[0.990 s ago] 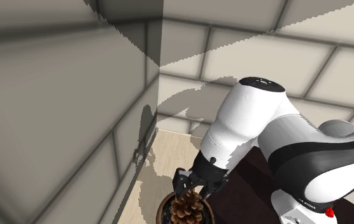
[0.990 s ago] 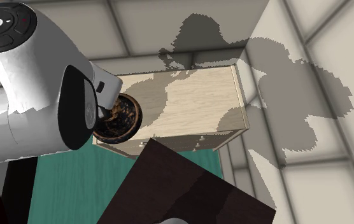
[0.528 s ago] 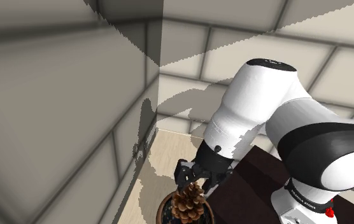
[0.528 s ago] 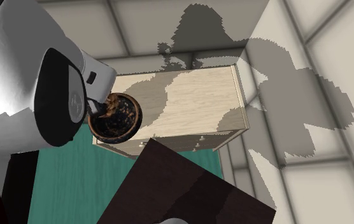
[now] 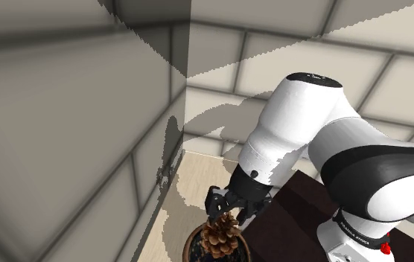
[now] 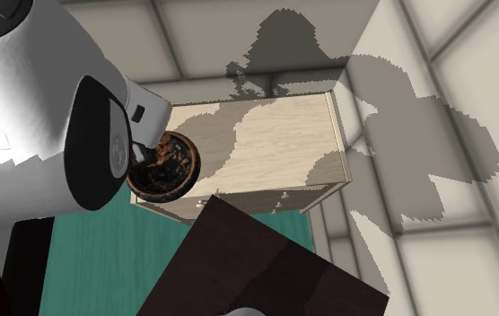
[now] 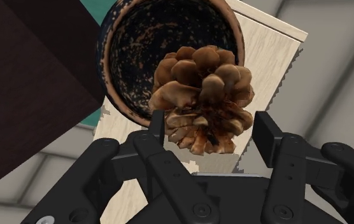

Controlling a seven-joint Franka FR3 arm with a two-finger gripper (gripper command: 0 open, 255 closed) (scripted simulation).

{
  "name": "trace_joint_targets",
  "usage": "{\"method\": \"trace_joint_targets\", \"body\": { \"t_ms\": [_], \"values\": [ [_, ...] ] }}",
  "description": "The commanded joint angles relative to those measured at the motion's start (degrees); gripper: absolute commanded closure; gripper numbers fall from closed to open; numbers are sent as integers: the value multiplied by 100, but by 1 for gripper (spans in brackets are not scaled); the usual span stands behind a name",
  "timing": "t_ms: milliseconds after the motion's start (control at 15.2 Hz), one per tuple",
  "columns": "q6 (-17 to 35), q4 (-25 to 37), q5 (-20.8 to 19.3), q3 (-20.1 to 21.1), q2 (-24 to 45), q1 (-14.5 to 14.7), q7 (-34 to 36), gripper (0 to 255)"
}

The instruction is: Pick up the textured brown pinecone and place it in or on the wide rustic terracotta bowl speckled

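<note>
The brown pinecone (image 7: 201, 92) sits between my gripper's (image 7: 209, 130) two black fingers (image 7: 157, 127), which clasp its sides. It hangs at the mouth of the wide dark bowl (image 7: 109, 70), a speckled one with a terracotta rim, and covers the part of the rim nearest the gripper. In the shoulder view the gripper (image 5: 226, 216) stands right above the pinecone (image 5: 220, 234), whose lower half dips inside the bowl (image 5: 190, 244). In the second exterior view the white arm hides the hand. The pinecone (image 6: 160, 148) shows there at the bowl's (image 6: 180, 179) left side, next to the arm.
The bowl stands on a pale wooden dresser (image 6: 275, 135) set against tiled walls. The dark brown stand (image 6: 257, 269) lies close beside the dresser, above a teal floor (image 6: 95, 260). The rest of the dresser top (image 5: 198, 179) carries only shadows.
A second ago the hand was lower, with the pinecone deeper in the bowl. Both rose a little as the elbow swung. Over the last half second hardly anything moved.
</note>
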Motion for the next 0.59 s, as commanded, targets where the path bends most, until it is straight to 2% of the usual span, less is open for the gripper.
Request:
{"method": "trace_joint_targets", "body": {
  "t_ms": [0,528],
  "values": [
    [198,-77,6,59,117,-13,5,255],
    [1030,-324,-80,326,717,-140,81,255]
  ]
}}
